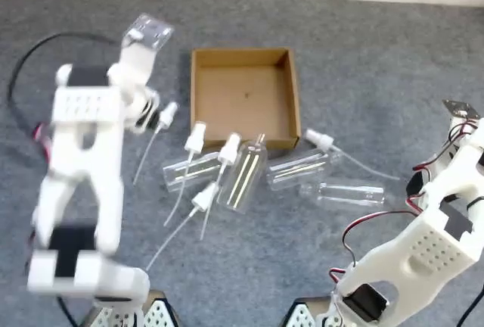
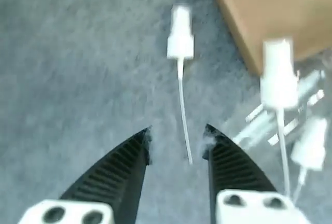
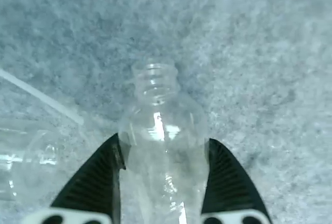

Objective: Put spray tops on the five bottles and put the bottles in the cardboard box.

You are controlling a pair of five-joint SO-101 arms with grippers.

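A loose spray top [image 2: 180, 40] lies on the grey carpet, and the end of its thin tube sits between the fingers of my open left gripper [image 2: 176, 138]. In the high view that spray top [image 1: 167, 113] is just left of the cardboard box [image 1: 200, 96], with the left gripper [image 1: 150, 119] beside it. My right gripper [image 3: 165, 146] is shut on a clear bottle [image 3: 163, 125] at its shoulders. The bottle's threaded neck is bare and points away from the camera. Several clear bottles [image 1: 243, 175] and spray tops [image 1: 229, 147] lie mixed in front of the box.
The box stands open with nothing inside. A capless bottle [image 1: 352, 191] lies right of the pile, with a spray top's [image 1: 319, 139] long tube crossing behind it. Another bottle [image 3: 21, 156] and a tube [image 3: 44, 98] lie close beside the held one. Black cables run at the far left.
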